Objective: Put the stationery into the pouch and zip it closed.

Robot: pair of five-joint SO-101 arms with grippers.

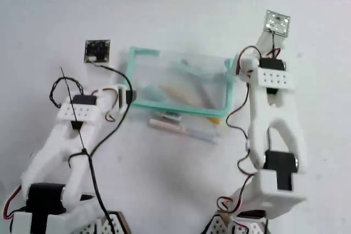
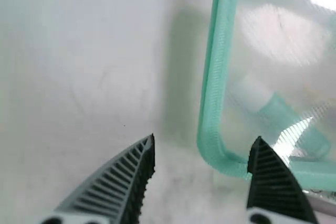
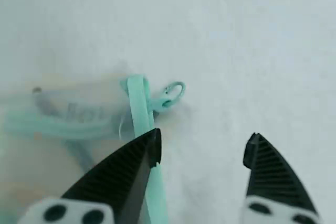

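A clear pouch (image 1: 178, 78) with teal edging lies flat mid-table, holding a peach pen (image 1: 170, 89) and teal items. More stationery (image 1: 184, 127), pale sticks and a clear pen, lies along its near edge, outside the teal border. My left gripper (image 1: 125, 96) is at the pouch's left end; its wrist view shows it open (image 2: 202, 148) with the teal corner (image 2: 212, 103) between the fingers. At the right end my right gripper (image 1: 238, 65) stands open (image 3: 203, 139), one finger (image 3: 142, 156) over the teal edge (image 3: 137, 103). The zipper pull (image 3: 170, 95) lies just ahead.
A small dark circuit board (image 1: 97, 51) sits behind the left gripper, and a pale one (image 1: 277, 23) behind the right, both trailing cables. The white table (image 1: 175, 190) has free room in front between the arm bases. Its far edge runs along the top.
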